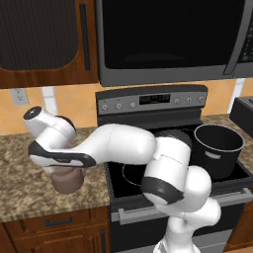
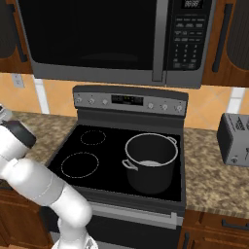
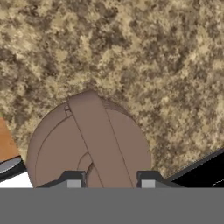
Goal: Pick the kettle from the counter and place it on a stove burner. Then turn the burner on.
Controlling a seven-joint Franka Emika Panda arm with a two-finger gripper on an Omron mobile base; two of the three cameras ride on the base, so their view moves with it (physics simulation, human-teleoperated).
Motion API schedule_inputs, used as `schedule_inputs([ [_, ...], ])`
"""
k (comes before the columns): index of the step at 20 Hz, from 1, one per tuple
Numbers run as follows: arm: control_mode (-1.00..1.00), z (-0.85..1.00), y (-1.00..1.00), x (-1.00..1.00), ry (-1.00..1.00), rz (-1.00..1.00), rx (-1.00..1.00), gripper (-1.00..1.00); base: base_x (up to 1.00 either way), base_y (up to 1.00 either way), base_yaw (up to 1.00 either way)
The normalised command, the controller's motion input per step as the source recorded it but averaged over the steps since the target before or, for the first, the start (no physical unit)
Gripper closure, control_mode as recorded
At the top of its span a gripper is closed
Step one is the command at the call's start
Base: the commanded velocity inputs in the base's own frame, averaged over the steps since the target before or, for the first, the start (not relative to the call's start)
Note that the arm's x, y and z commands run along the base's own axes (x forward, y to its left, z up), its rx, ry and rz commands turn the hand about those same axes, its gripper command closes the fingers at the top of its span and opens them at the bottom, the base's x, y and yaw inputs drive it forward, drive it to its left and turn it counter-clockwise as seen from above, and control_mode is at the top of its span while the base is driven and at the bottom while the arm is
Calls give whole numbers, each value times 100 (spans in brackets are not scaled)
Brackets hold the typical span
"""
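I had the gripper (image 3: 110, 181) right over the kettle (image 3: 89, 144) on the counter (image 3: 144, 57) left of the stove, jaws apart astride its handle (image 3: 103, 140). My worry: the thin arch slipping sideways off-centre as I closed.

The setting is presenting as a home kitchen. A black glass cooktop (image 2: 116, 155) with a knob panel (image 2: 129, 101) is sitting under a built-in microwave (image 2: 114, 39). A granite counter (image 1: 29, 168) on dark wood drawer fronts (image 1: 54, 222) is lying beneath the jaws. A black pot (image 2: 150, 163) is standing on the cooktop and a toaster (image 2: 235, 138) on the counter to its right.
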Motion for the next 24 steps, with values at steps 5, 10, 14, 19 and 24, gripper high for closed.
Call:
schedule_inputs([
  [5, -100, 9, -100, -30, -35, -15, 0, 100, 0, 0, 0],
  [10, -100, 0, -100, -1, -27, -17, -1, 100, 0, 0, 0],
  [14, -100, 0, -100, 2, -25, -16, 0, 100, 0, 0, 0],
  [19, -100, 0, -100, 18, -10, -9, 4, 100, 0, 0, 0],
  [24, -100, -1, -100, 33, 5, 0, 15, 100, 0, 0, 0],
])
